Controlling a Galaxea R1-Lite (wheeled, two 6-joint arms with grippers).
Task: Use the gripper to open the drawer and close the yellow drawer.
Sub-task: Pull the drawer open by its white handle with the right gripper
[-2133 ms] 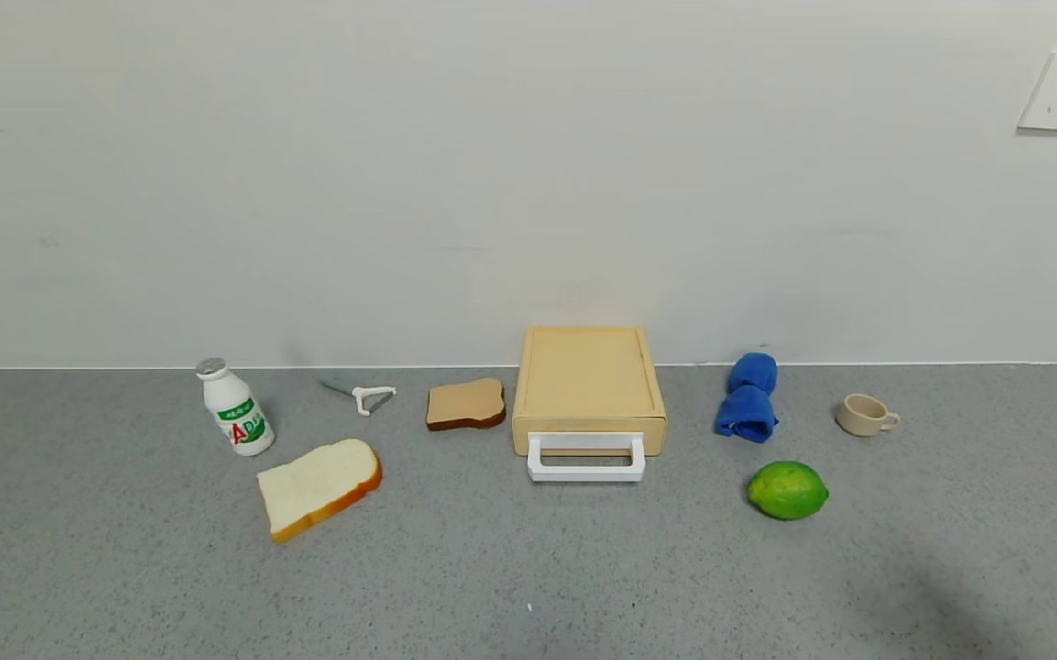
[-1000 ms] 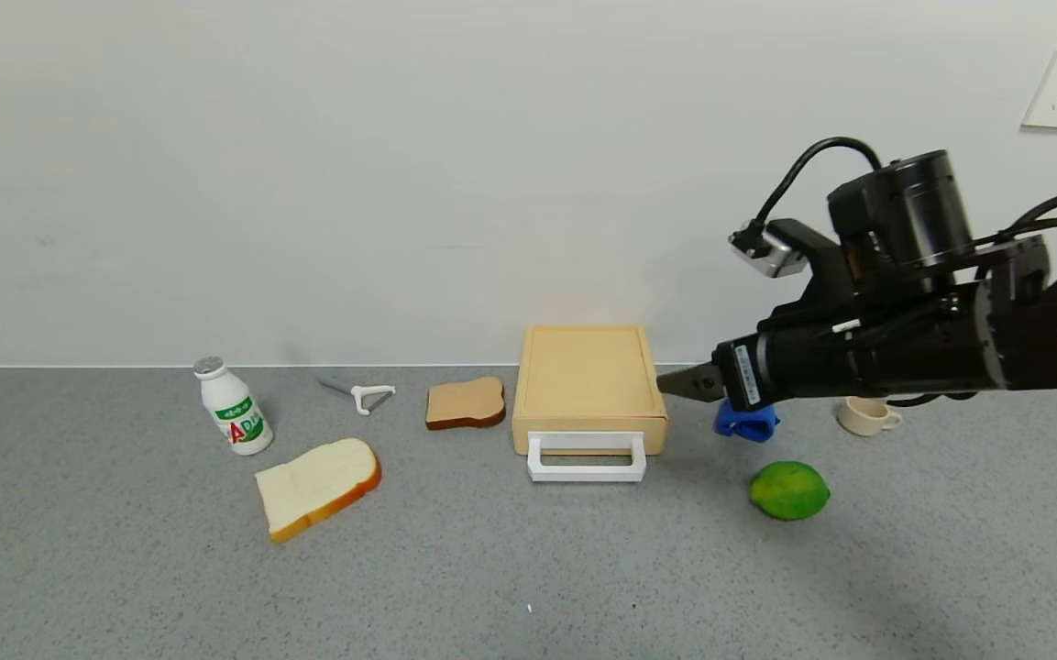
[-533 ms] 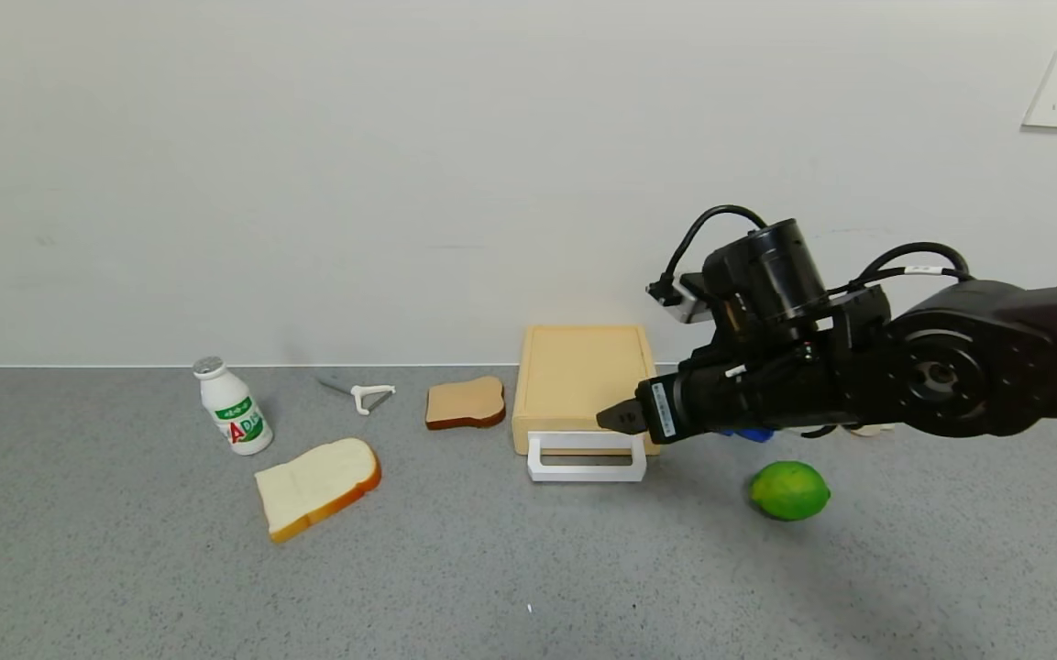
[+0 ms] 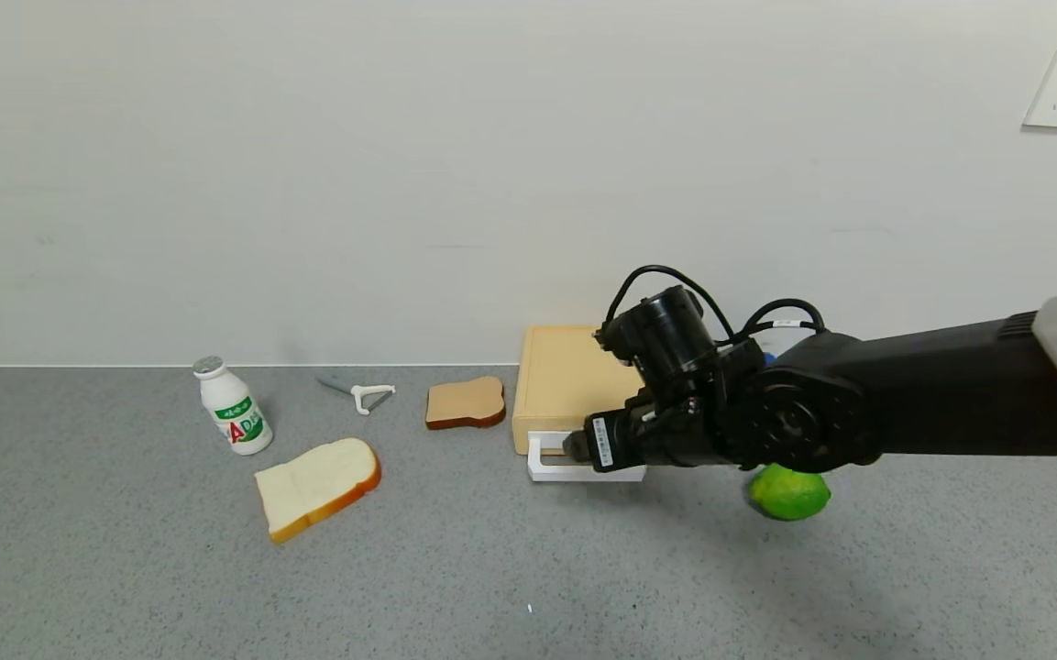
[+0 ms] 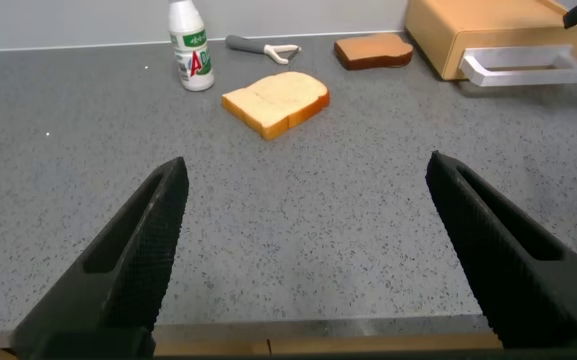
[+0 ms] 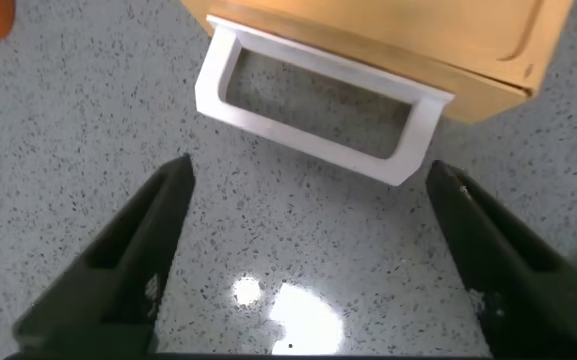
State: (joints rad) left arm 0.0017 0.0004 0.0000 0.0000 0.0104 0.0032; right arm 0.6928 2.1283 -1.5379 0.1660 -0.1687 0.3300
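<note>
The pale yellow drawer box [image 4: 565, 376] stands against the wall, and its drawer front looks pushed in. Its white loop handle [image 4: 546, 472] faces me. My right gripper [image 4: 574, 446] reaches in from the right and hovers just above the handle's right part. In the right wrist view the drawer [image 6: 398, 40] and handle [image 6: 298, 135] lie just ahead of the right gripper [image 6: 308, 172], which is open and empty. My left gripper [image 5: 308, 250] is open and empty, above the counter's near edge. It sees the drawer [image 5: 468, 25] far off.
A milk bottle [image 4: 232, 408], a peeler [image 4: 368, 396], a brown toast slice [image 4: 466, 403] and a white bread slice [image 4: 317, 486] lie left of the drawer. A lime [image 4: 789, 495] sits right of it, partly behind my right arm. The wall is close behind.
My right arm came in from the right, then moved left and down. Its tip went from beside the drawer's right side to over the white handle. The drawer has not moved.
</note>
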